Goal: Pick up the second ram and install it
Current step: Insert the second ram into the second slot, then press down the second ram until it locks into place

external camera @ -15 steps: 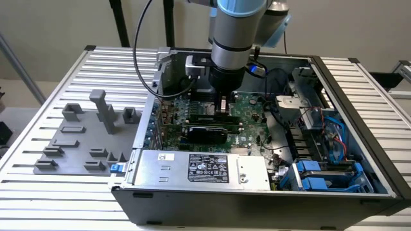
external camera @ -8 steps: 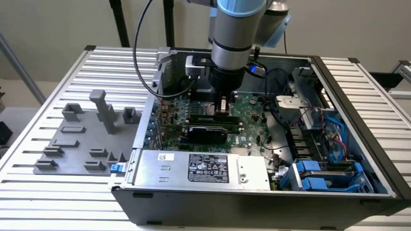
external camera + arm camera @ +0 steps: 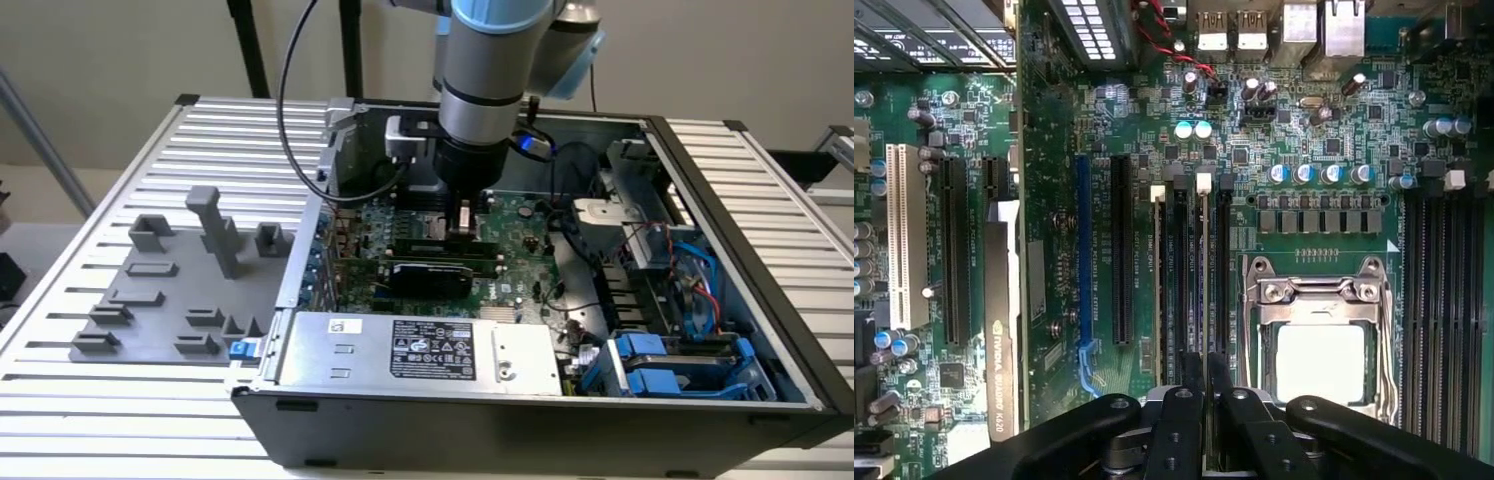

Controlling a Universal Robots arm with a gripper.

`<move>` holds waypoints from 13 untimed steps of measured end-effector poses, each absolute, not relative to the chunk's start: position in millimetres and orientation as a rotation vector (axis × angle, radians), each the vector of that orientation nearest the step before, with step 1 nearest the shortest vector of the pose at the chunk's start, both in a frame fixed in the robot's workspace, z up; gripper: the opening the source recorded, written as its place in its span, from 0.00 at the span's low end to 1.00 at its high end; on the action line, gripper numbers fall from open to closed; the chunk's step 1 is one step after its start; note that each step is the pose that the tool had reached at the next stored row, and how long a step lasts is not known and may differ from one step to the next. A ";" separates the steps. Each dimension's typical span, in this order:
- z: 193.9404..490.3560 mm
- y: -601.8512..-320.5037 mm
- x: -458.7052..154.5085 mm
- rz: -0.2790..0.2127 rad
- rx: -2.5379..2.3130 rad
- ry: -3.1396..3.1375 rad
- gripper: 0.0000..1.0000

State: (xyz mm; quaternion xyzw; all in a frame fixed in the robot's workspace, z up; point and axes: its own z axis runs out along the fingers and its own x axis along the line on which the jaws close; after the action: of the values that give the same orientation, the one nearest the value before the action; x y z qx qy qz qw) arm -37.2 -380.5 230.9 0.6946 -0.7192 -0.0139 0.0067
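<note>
The fingers [image 3: 1176, 415] are drawn in tight, pinching the second ram [image 3: 1203, 280] edge-on between them. The stick stands upright over the memory slots [image 3: 1179, 280] of the motherboard [image 3: 1334, 120], just beside the bare processor socket [image 3: 1319, 340]. From the exterior view the gripper [image 3: 461, 222] hangs low inside the open computer case [image 3: 747, 250], over the middle of the board, with another stick [image 3: 434, 246] already lying in a slot at its near side.

Here is the risk: if the stick sits a touch off the slot line or tilts end to end, pushing down could jam one corner on a latch, or leave it half seated. It may also slip in so narrow a pinch.

The case holds the board, a graphics card [image 3: 427, 270], the power supply [image 3: 414, 350] at the near edge and blue drive bays [image 3: 667, 365] at the exterior view's right. The grey fixture tray [image 3: 160, 300], on the exterior view's left, holds no stick that can be made out.
</note>
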 end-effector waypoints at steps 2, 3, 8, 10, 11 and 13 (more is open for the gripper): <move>230.8 -380.2 -37.4 -0.043 2.176 -2.246 0.00; 230.6 -380.1 -37.5 -0.043 2.177 -2.246 0.00; 229.5 -379.5 -37.6 -0.043 2.177 -2.246 0.00; 229.1 -379.1 -37.6 -0.044 2.177 -2.246 0.00; 229.1 -378.8 -37.7 -0.043 2.177 -2.246 0.00; 228.9 -378.2 -37.8 -0.043 2.177 -2.246 0.00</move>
State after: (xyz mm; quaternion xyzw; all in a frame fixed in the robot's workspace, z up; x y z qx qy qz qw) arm -37.8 -378.2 228.9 0.6960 -0.7179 -0.0139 0.0068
